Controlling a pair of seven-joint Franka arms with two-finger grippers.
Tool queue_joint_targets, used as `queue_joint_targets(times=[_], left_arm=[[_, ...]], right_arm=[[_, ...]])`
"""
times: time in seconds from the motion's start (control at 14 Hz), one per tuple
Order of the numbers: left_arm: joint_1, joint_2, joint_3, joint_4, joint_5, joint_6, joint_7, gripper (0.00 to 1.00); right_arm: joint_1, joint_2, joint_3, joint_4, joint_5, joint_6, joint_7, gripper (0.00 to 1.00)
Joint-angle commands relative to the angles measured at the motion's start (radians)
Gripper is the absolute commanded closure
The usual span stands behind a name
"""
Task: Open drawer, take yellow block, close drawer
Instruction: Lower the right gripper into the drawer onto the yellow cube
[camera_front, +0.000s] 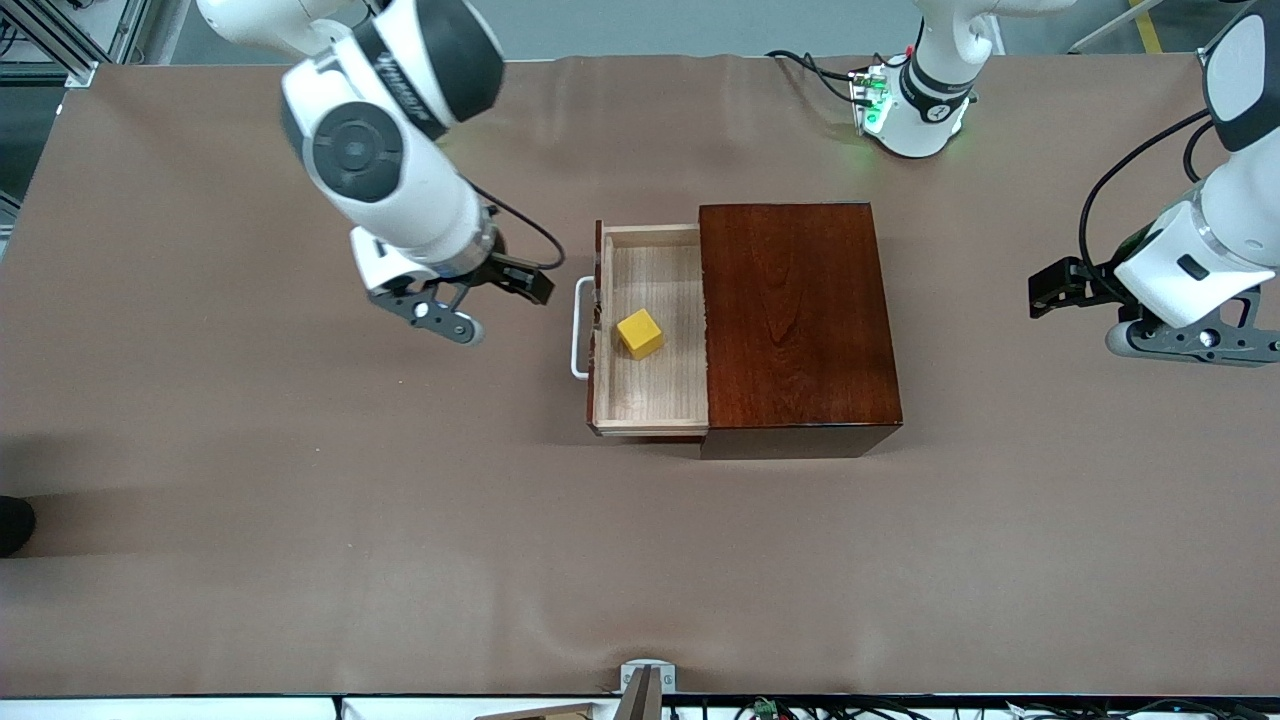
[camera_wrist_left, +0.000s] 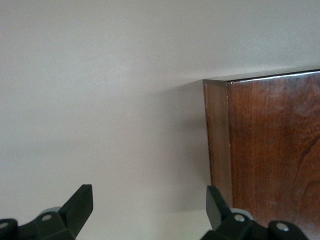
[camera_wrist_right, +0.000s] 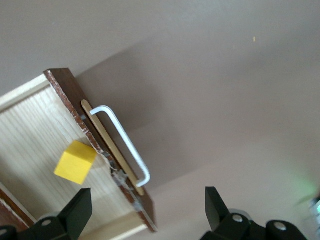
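Drawer (camera_front: 650, 330) stands open; yellow block (camera_front: 640, 333) sits inside, just past the handle (camera_front: 579, 328) from your right gripper (camera_front: 470, 305), fingers wide, empty, nearer arm. Left gripper (camera_front: 1150, 320) waits wide beside the box (camera_front: 795, 320)

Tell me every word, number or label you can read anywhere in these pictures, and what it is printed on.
Lettering on the dark band of the right arm: there, but too blurred to read.
Wooden box, drawer, yellow block, handle: no text.
Both wrist views: none.
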Motion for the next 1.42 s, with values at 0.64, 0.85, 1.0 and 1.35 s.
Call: queue_joint_targets(times=[0.64, 0.85, 1.0, 1.35], left_arm=[[0.01, -0.025, -0.004, -0.028, -0.019, 0.007, -0.02, 0.0], [0.01, -0.025, -0.004, -0.028, -0.019, 0.006, -0.02, 0.0], [0.01, -0.023, -0.004, -0.028, -0.019, 0.006, -0.02, 0.0], [0.01, -0.023, -0.004, -0.028, -0.019, 0.002, -0.02, 0.0]], right_arm=[[0.183, 0.198, -0.012, 0.013, -0.001, 0.402, 0.914, 0.0], [0.182, 0.201, -0.013, 0.001, -0.004, 0.402, 0.958, 0.0], [0.182, 0.222, -0.015, -0.001, -0.005, 0.41, 1.014, 0.0], [0.203, 0.271, -0.013, -0.004, -0.001, 0.447, 1.033, 0.0]])
